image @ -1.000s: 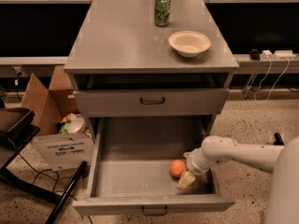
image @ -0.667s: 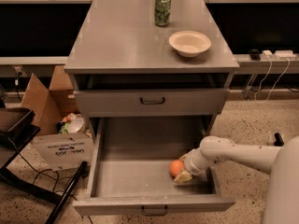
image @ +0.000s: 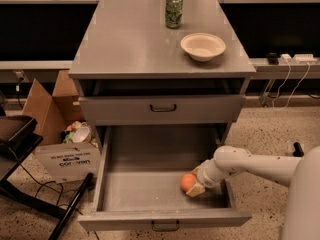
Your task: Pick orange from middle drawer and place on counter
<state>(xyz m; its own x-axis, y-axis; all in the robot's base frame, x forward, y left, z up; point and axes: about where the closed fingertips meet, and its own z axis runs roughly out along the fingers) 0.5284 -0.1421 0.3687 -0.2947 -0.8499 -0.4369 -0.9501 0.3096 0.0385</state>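
item 1, tool (image: 195, 188): lower right of the frame, inside the middle drawer (image: 145, 186), on the end of the white arm (image: 252, 165) reaching in from the right. over the last second i've seen it barely move, and it now sits hard against the fruit's right side. spread or pinching: i cannot tell from here.

item 2, orange (image: 187, 182): on the drawer floor, right of centre and near the front wall. it has not shifted in that second and has not been lifted.

item 3, counter (image: 125, 44): top of the frame. it carries a white bowl (image: 202, 46) and a green can (image: 174, 10), with bare surface to the left of both.

reading: approach finished, grasp in hand. lifting and placing are not yet done. i'd confirm the hold before raising.
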